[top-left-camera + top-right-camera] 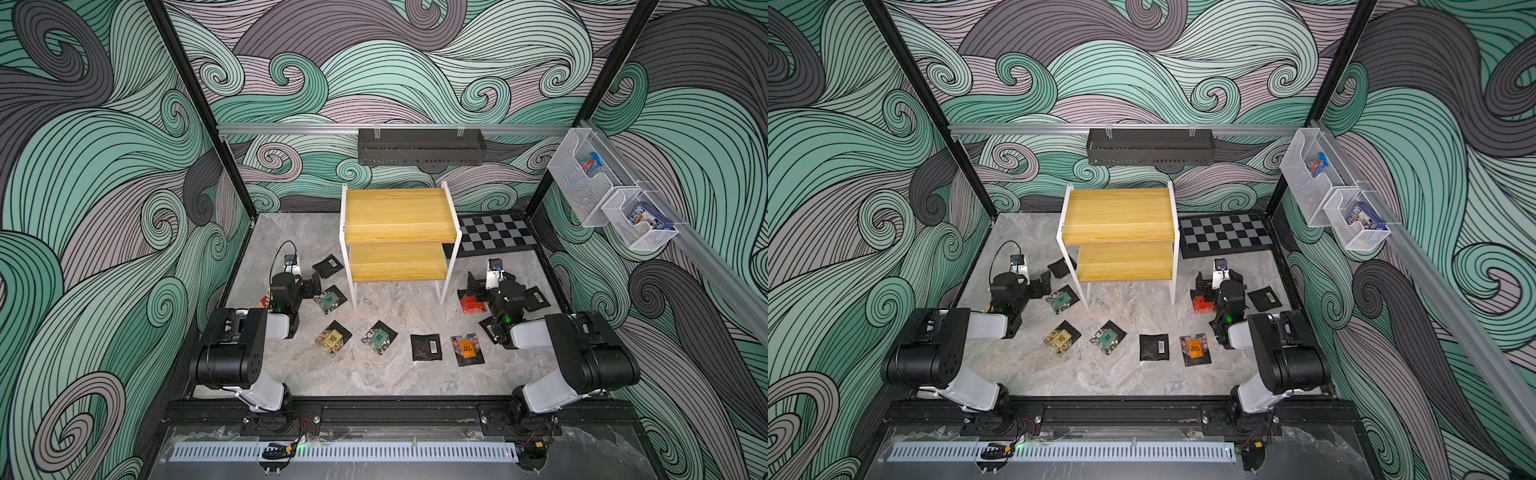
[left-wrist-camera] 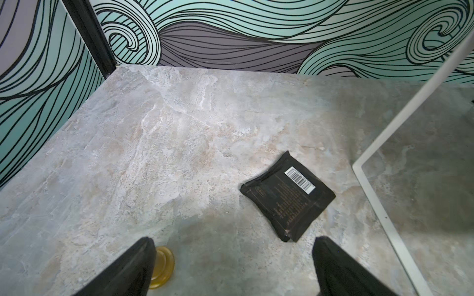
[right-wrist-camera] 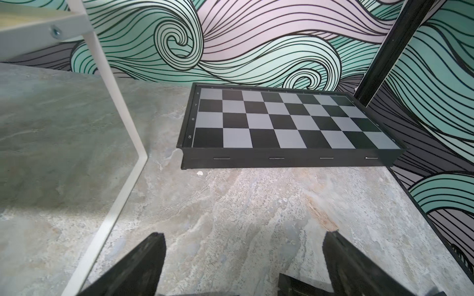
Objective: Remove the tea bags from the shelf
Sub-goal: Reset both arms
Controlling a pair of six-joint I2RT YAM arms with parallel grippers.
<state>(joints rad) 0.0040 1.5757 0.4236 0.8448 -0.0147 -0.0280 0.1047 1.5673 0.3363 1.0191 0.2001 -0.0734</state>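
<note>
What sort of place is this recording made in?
Probably a robot lab test cell, not a home: two arms bolted to a black base rail, printed wave-pattern walls on aluminium framing, and a staged marble-look tabletop with a small yellow shelf and scattered tea bags.

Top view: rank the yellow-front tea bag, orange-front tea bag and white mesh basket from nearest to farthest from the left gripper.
1. yellow-front tea bag, table's left side.
2. orange-front tea bag, table's right side.
3. white mesh basket, on right wall.
</note>
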